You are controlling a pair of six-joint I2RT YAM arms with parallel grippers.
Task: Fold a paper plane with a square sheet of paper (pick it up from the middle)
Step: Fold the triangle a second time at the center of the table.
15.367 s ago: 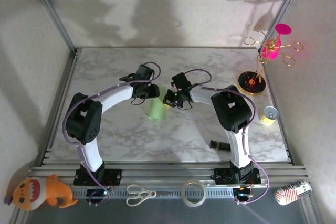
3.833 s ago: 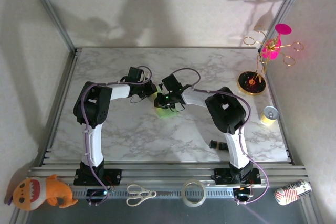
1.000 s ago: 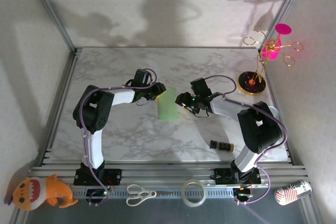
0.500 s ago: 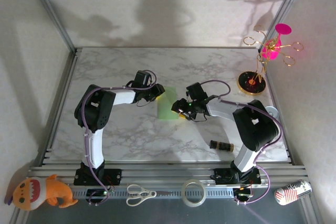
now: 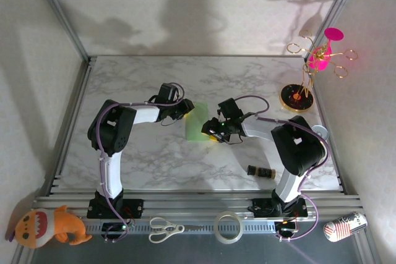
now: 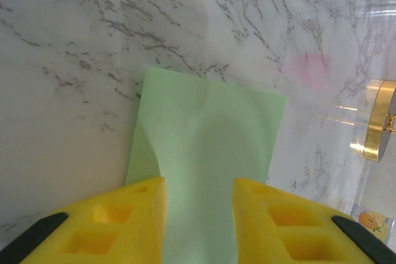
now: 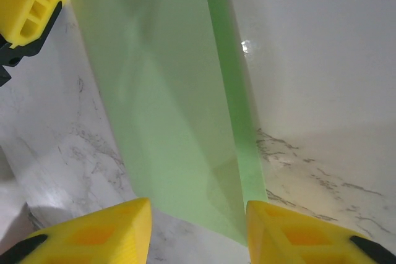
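Note:
The light green paper [image 5: 198, 124] lies flat on the marble table, folded into a narrow rectangle with crease lines rather than a full square. My left gripper [image 5: 187, 108] sits at its far left end, open, both fingertips over the paper [image 6: 207, 146] in the left wrist view, gripper [image 6: 199, 183] low over it. My right gripper [image 5: 214, 129] is at the paper's near right edge, open. In the right wrist view its gripper [image 7: 198, 205] straddles the near end of the folded strip [image 7: 167, 103], with the left gripper's yellow finger [image 7: 28, 4] at top left.
A small black cylinder [image 5: 260, 170] lies near the right arm's base. A gold stand with pink ornament [image 5: 297, 96] and a can [image 5: 317, 134] stand at the right. Scissors [image 5: 166, 229], a tape roll [image 5: 228, 227] and a plush toy [image 5: 49, 225] lie on the front rail.
Over the last second my right gripper has moved left to the paper's near right edge. The left gripper has stayed at the paper's far end.

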